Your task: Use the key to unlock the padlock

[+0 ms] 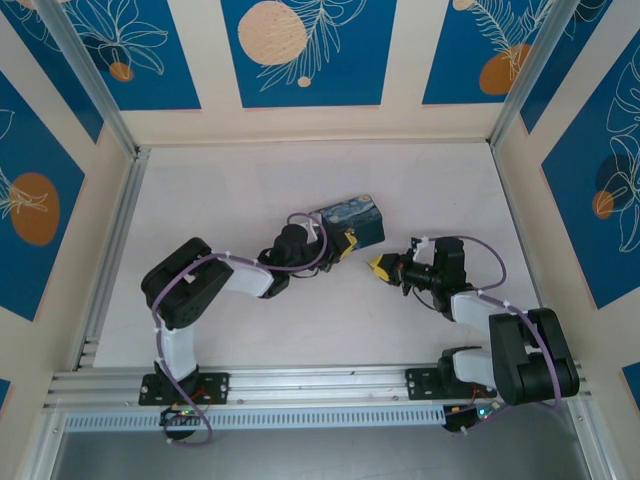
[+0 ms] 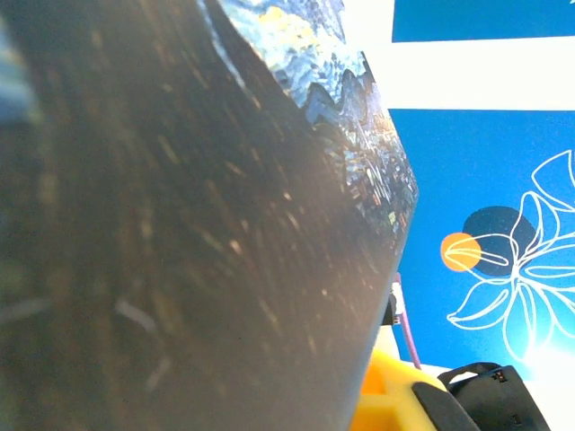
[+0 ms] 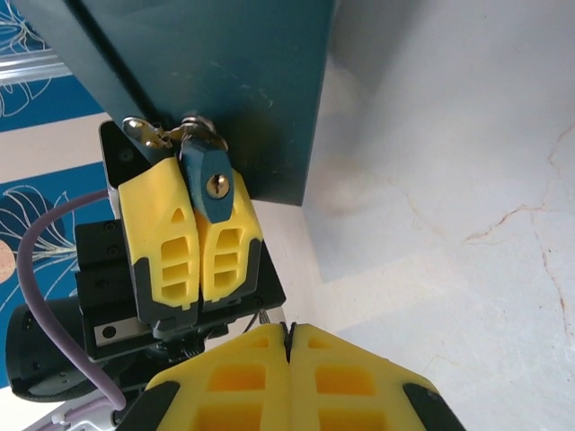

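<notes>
The padlock (image 3: 213, 189) is tiny, with a blue body and a brass keyhole facing the right wrist camera. Its thin shackle hooks onto the metal catch of the night-sky tin (image 3: 225, 72). My left gripper (image 3: 193, 175) is shut on the padlock's body, yellow fingers on either side. In the top view, the left gripper (image 1: 347, 243) sits at the tin's (image 1: 352, 222) near side. My right gripper (image 3: 287, 329) is shut, its tips a short way in front of the keyhole and apart from it. A thin silvery sliver, the key (image 3: 264, 317), pokes out at its fingertips. In the top view the right gripper (image 1: 380, 265) points left at the tin.
The tin's dark side (image 2: 180, 224) stands very close to the left wrist camera. The white marbled table (image 1: 250, 190) is walled by blue and cream panels. An aluminium rail (image 1: 320, 380) runs along the near edge, another (image 1: 110, 260) along the left.
</notes>
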